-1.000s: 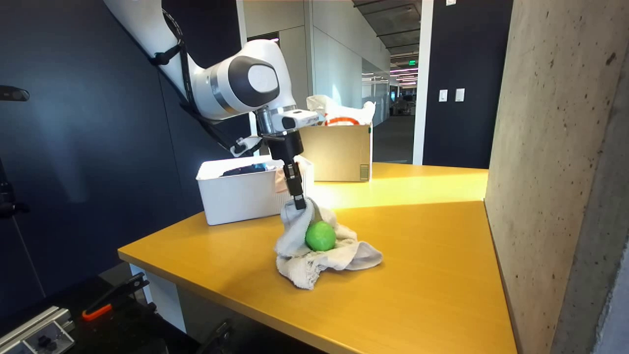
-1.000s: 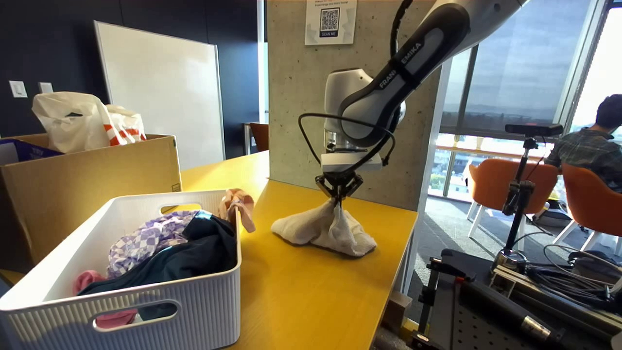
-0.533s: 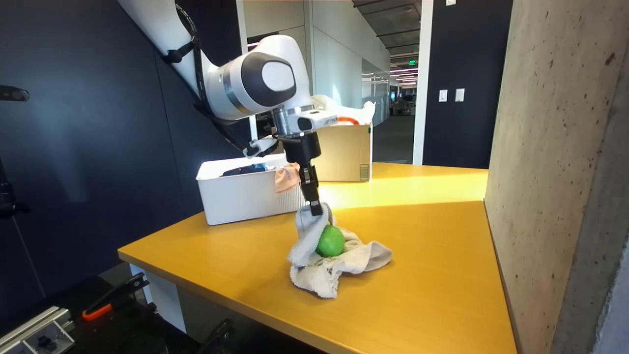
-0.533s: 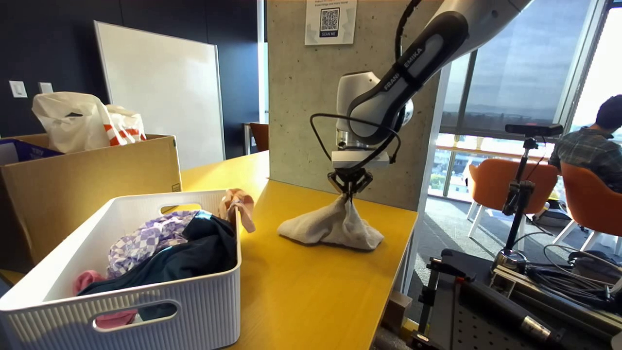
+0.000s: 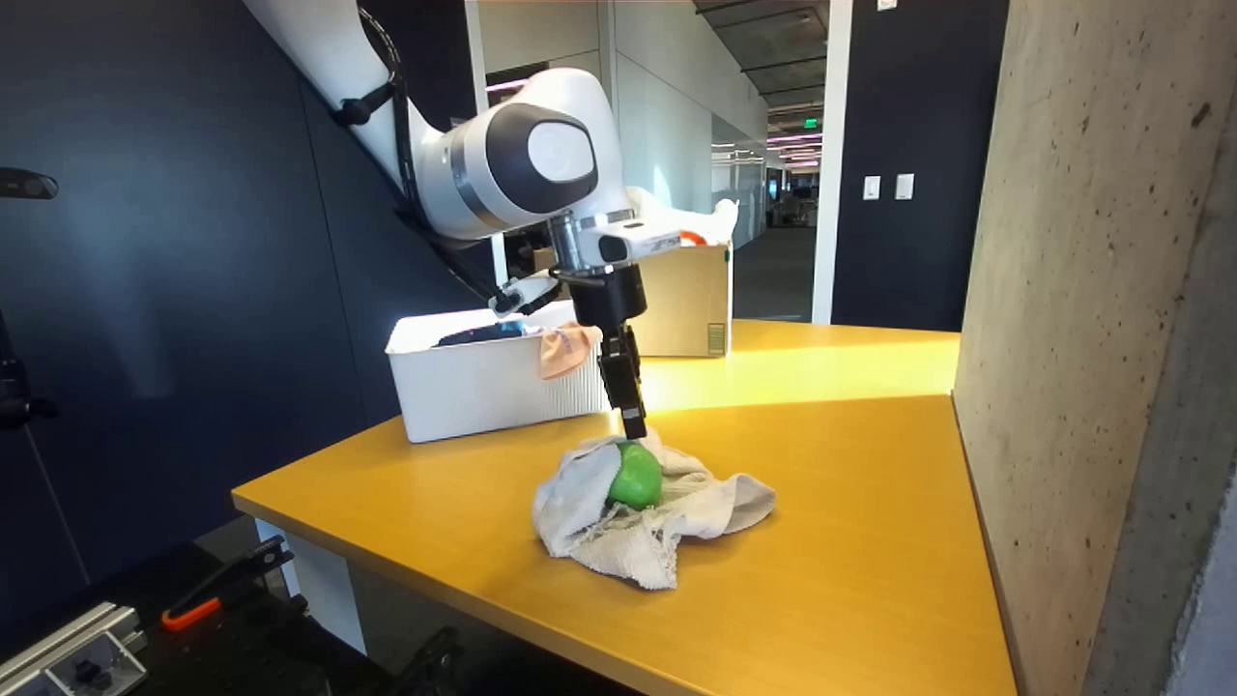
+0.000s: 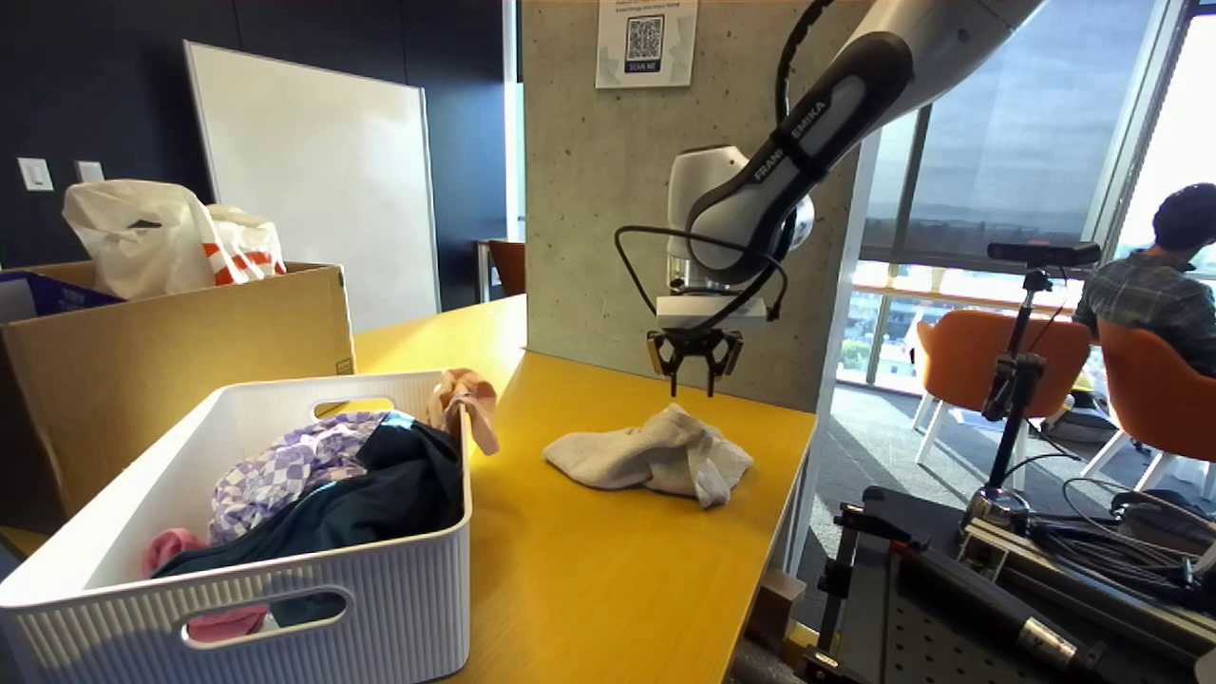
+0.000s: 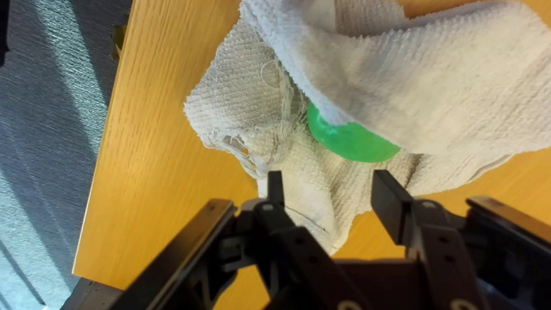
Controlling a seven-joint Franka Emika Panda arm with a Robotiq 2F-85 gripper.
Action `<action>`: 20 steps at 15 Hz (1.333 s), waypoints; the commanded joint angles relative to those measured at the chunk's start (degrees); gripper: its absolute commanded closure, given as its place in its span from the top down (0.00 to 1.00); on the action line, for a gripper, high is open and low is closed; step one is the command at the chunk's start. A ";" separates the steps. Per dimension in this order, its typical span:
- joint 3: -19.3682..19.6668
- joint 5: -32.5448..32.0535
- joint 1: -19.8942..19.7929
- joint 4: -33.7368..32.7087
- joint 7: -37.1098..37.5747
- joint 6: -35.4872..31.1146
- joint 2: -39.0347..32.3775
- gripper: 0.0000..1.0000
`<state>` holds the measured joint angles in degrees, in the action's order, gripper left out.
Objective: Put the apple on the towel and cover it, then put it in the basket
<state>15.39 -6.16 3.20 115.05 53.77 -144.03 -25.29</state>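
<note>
Partly covered, the apple [image 5: 638,478] lies on the towel [image 5: 638,541], one fold over it.
Gripper [image 6: 692,391] hangs just above, jaws parted; white basket [image 6: 408,589] stands on the table [image 6: 589,570], apart from the towel.

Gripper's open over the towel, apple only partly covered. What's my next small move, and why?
I'd probably bring the gripper down to the loose towel end and pinch it for folding over: in the wrist view it spreads out on the side where the apple shows green, and the jaws stand open, holding nothing.
</note>
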 commanded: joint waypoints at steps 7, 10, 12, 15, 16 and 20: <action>-0.56 4.47 -5.63 2.55 -1.57 -2.21 1.08 1.00; -0.87 7.51 -8.49 0.44 -4.08 -1.56 -0.72 1.00; -0.91 8.89 -9.55 -1.61 -5.37 -0.83 -1.84 1.00; -1.23 10.15 -9.99 -5.39 -6.19 0.16 -4.84 1.00; -1.29 10.52 -10.06 -6.45 -6.22 0.05 -5.90 1.00; -1.91 12.02 -10.44 -11.82 -6.48 0.48 -11.74 1.00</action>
<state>14.66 3.81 -5.97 108.31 48.78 -144.09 -32.51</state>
